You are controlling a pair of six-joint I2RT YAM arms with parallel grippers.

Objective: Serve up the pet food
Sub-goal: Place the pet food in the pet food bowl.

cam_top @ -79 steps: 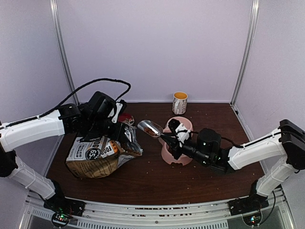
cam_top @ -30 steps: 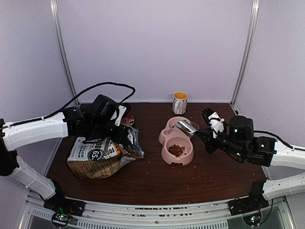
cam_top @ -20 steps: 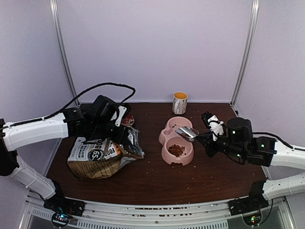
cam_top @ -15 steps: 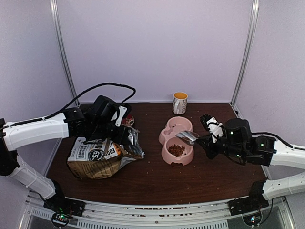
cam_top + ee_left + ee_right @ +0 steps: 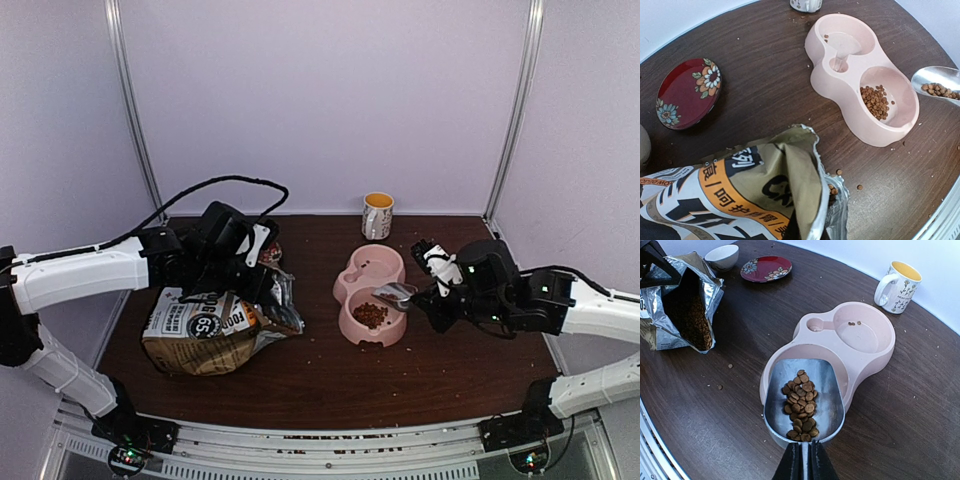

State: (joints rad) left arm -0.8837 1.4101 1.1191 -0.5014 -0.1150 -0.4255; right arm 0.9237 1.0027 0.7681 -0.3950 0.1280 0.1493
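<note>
Looking at the pet food [image 5: 801, 405] first: small round brown pellets, heaped along the middle of the metal scoop [image 5: 805, 390]. I count three more lots of it: a low pile in the near well of the pink feeder [image 5: 345, 322], two pellets in its far well, and a dark mass inside the open bag [image 5: 215, 322]. A few strays lie on the desk [image 5: 330, 380].

The right gripper [image 5: 801, 460] has its jaws clenched on the scoop's handle. The scoop hangs level over the near well, at its right-hand rim in the top view. The left gripper [image 5: 248, 272] has its jaws clamped on the bag's torn foil mouth, holding it open toward the feeder.

My count is one bag, one scoop, one feeder with two wells, one mug [image 5: 377, 215], one red saucer [image 5: 688, 92] and one small white bowl [image 5: 722, 256].

The mug stands at the back edge, just behind the feeder. The saucer and white bowl sit behind the bag. Bare wood lies between bag and feeder, and along the near edge.
</note>
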